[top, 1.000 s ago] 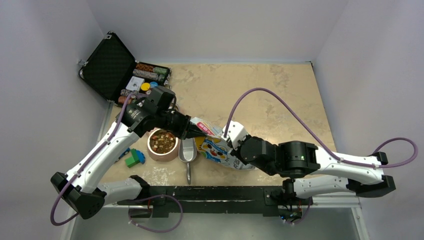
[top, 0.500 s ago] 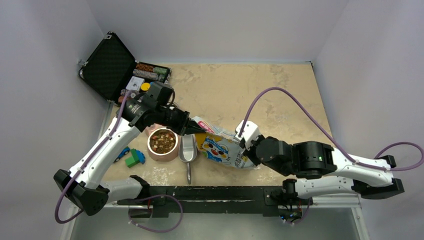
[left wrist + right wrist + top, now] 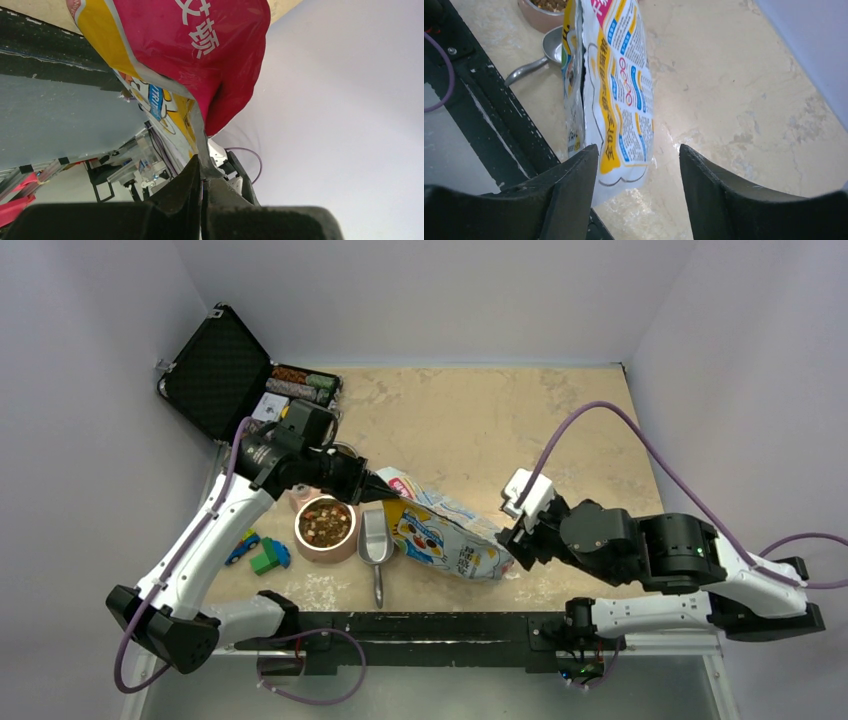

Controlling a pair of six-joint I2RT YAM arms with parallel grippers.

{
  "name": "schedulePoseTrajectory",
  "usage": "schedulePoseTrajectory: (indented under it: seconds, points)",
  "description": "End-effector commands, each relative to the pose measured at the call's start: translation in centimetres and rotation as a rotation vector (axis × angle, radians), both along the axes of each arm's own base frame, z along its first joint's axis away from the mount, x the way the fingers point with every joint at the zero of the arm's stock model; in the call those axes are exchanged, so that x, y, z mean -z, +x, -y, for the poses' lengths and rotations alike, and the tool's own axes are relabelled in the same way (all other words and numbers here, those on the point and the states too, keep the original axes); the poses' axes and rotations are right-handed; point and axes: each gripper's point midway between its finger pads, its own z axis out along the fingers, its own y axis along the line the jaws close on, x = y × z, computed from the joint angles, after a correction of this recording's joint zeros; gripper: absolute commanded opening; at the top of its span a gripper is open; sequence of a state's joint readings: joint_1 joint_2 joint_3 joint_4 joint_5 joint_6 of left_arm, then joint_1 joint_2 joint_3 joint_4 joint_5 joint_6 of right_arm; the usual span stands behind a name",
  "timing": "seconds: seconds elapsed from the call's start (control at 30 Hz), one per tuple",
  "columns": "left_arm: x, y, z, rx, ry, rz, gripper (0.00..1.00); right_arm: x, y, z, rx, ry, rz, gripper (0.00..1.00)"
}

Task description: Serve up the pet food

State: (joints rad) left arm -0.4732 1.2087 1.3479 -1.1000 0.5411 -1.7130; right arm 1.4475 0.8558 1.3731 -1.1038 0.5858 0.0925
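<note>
The pet food (image 3: 325, 523) shows as brown kibble filling a pink bowl (image 3: 343, 545) left of centre. The glossy bag (image 3: 445, 540) lies slanted beside it, its bottom end on the table. My left gripper (image 3: 385, 488) is shut on the bag's top edge; in the left wrist view the red bag top (image 3: 200, 50) hangs from the closed gripper (image 3: 202, 172). At the bag's bottom end my right gripper (image 3: 510, 540) stands open. Seen from the right wrist, the bag (image 3: 621, 100) reaches just between the gripper's (image 3: 638, 150) spread fingers, apparently touching neither.
A metal scoop (image 3: 376, 545) lies between bowl and bag, its handle toward the black front rail (image 3: 440, 625). An open black case (image 3: 225, 380) with coloured chips (image 3: 300, 385) sits at the back left. Toy blocks (image 3: 268, 555) lie left of the bowl.
The right gripper has opened, let go of the bag's bottom end and drawn back to the right. The bag's lower end has settled. The left gripper, still shut on the top, shifted slightly left.
</note>
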Motion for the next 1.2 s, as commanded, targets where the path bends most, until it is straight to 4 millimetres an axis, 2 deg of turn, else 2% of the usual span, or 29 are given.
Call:
schedulePoseTrajectory:
  seconds: [0.0,0.23,0.4,0.5,0.63,0.73,0.77,0.83,0.93,1.0,1.1,1.17]
  points:
    - [-0.6,1.0,-1.0,-0.075,0.015,0.054,0.00,-2.1,0.6,-5.6,-0.089,0.007,0.072,0.65]
    - [-1.0,0.3,-0.8,-0.066,-0.020,0.038,0.00,-2.5,1.8,-12.9,-0.164,-0.051,0.158,0.67]
    - [-1.3,0.2,-0.5,-0.054,-0.041,0.037,0.00,-3.4,3.5,-15.6,-0.130,-0.071,0.256,0.67]
    - [-1.7,-0.1,-0.2,-0.046,-0.070,0.021,0.00,-1.9,5.8,-16.4,-0.047,-0.185,0.356,0.67]
    - [-2.4,-0.7,-0.1,-0.034,-0.104,0.020,0.00,0.4,6.8,-16.9,-0.042,-0.282,0.404,0.66]
    - [-2.7,-0.8,-0.3,-0.040,-0.105,0.033,0.00,1.5,7.4,-16.6,-0.029,-0.322,0.415,0.56]
    - [-2.8,-0.9,-0.3,-0.042,-0.106,0.033,0.00,1.8,7.5,-16.4,-0.024,-0.339,0.413,0.47]
    - [-2.9,-0.8,-0.3,-0.044,-0.109,0.038,0.00,2.5,7.7,-15.8,-0.027,-0.367,0.387,0.02]
    - [-2.9,-0.8,-0.3,-0.043,-0.110,0.039,0.00,2.3,6.1,-15.1,-0.097,-0.266,0.175,0.00]
    - [-2.9,-0.8,-0.3,-0.043,-0.108,0.041,0.00,1.4,6.2,-14.4,-0.075,-0.226,0.176,0.00]
    - [-2.7,-0.8,-0.4,-0.048,-0.099,0.041,0.00,1.5,6.2,-12.9,-0.060,-0.197,0.091,0.00]
    - [-2.6,-0.8,-0.5,-0.046,-0.093,0.042,0.00,1.7,6.2,-12.2,-0.059,-0.194,0.106,0.06]
